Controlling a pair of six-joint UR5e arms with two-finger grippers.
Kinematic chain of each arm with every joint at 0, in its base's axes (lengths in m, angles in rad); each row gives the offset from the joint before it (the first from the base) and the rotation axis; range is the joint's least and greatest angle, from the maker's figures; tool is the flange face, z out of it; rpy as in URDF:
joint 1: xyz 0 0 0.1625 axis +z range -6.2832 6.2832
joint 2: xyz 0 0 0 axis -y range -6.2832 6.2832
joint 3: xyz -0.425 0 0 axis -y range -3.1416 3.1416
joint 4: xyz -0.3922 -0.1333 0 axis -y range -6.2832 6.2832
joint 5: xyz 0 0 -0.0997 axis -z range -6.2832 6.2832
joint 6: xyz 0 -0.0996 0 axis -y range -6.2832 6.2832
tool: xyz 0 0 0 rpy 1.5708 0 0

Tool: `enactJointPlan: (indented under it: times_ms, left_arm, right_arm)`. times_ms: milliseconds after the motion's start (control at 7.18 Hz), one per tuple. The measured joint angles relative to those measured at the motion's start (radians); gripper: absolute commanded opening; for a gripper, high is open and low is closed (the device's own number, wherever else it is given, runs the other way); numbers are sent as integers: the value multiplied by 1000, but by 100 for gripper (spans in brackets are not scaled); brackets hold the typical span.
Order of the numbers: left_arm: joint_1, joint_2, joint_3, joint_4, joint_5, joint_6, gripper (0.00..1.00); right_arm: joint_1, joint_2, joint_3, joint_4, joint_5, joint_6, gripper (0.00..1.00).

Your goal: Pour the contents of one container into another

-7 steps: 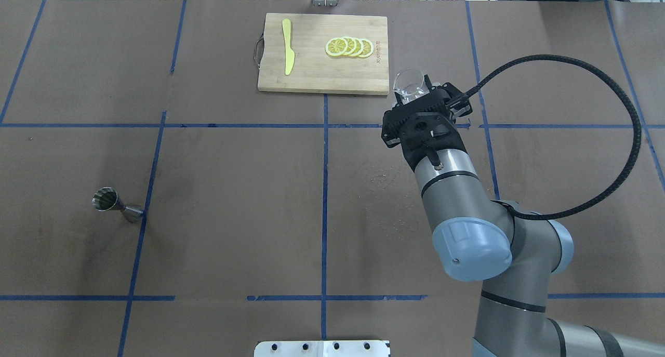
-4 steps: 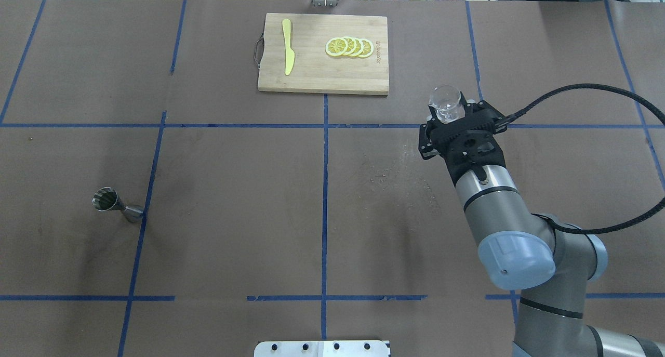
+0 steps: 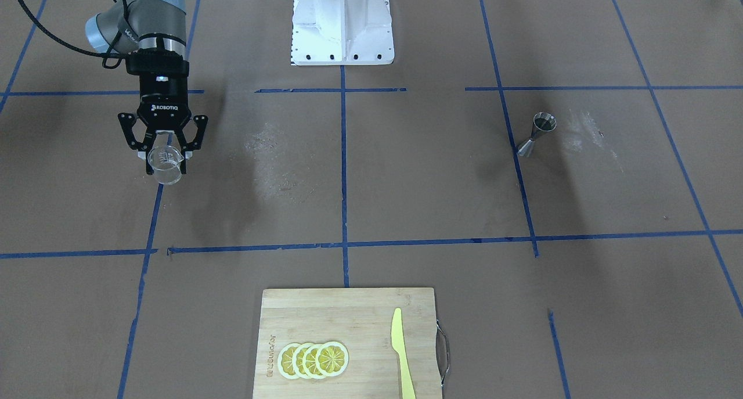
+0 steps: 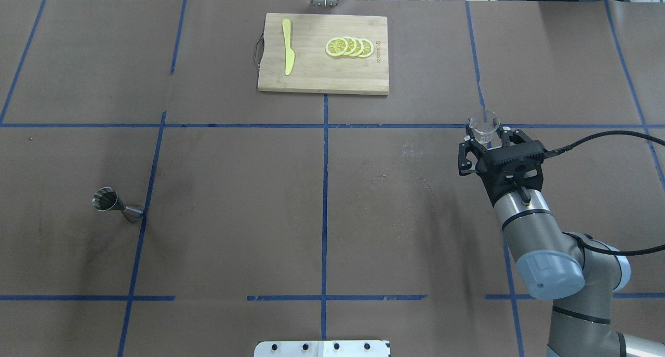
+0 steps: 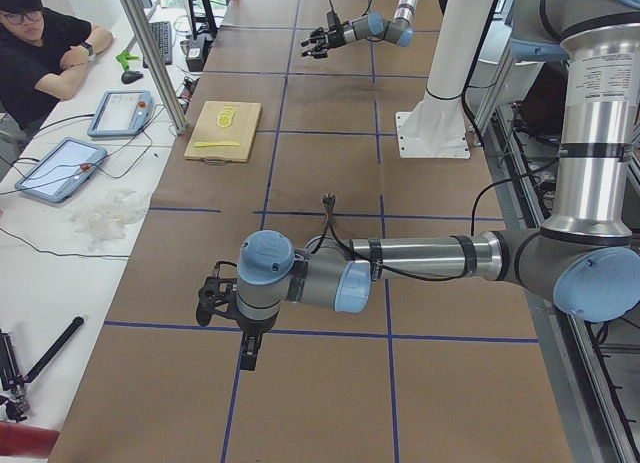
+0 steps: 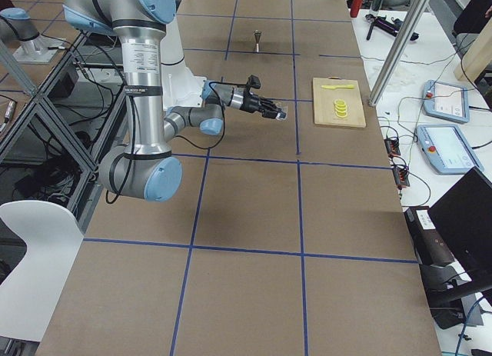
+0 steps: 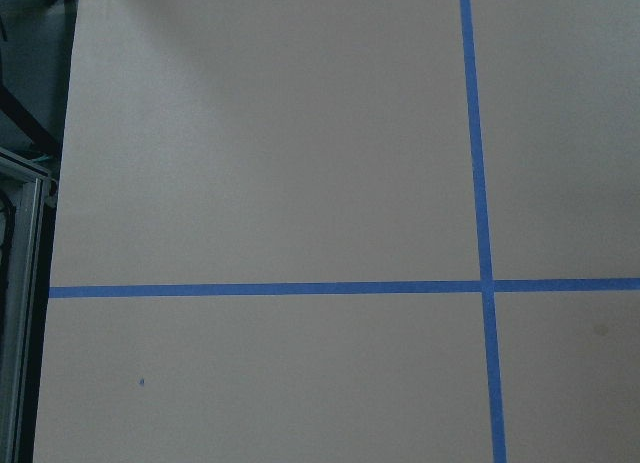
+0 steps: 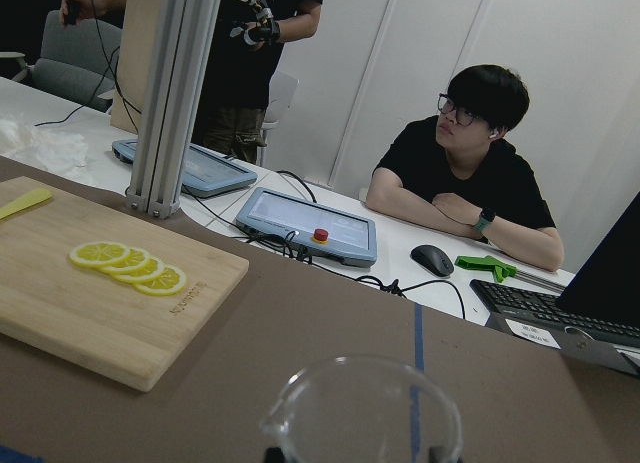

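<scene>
My right gripper [image 4: 486,137] is shut on a small clear glass beaker [image 4: 484,124], held upright over the right half of the table; the front view shows the same gripper [image 3: 165,156] and beaker [image 3: 165,166]. The beaker's rim and spout [image 8: 362,411] fill the bottom of the right wrist view. A steel jigger [image 4: 112,203] stands far off on the left half, also seen as the jigger [image 3: 537,132] in the front view. My left gripper [image 5: 212,303] shows only in the left side view, above the table, so I cannot tell its state. The left wrist view holds taped table and, at its left edge, a metal frame and floor.
A wooden cutting board [image 4: 311,76] lies at the far middle edge, bearing lemon slices [image 4: 349,47] and a yellow knife [image 4: 287,46]. The robot base plate [image 4: 322,348] sits at the near edge. A seated person [image 8: 480,173] and tablets [image 5: 118,111] are beyond the far edge.
My right arm has swung right and back toward the robot's side, carrying the beaker away from the cutting board's corner. The jigger has not moved.
</scene>
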Motion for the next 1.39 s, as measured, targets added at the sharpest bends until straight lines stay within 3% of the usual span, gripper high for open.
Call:
enactJointPlan:
  times_ms: [418,557,1393]
  left_arm:
    - [1,0,0,0,0,2,100]
    - [1,1,0,0,0,2,100]
    - [6,1,2,1,0,3,100]
  right_arm:
    - [-49,-23,-240,321,-42,91,0]
    - [-67,-40,-282,383,-68,97,0]
    - [-119,-88,-312,436,-92,101,0]
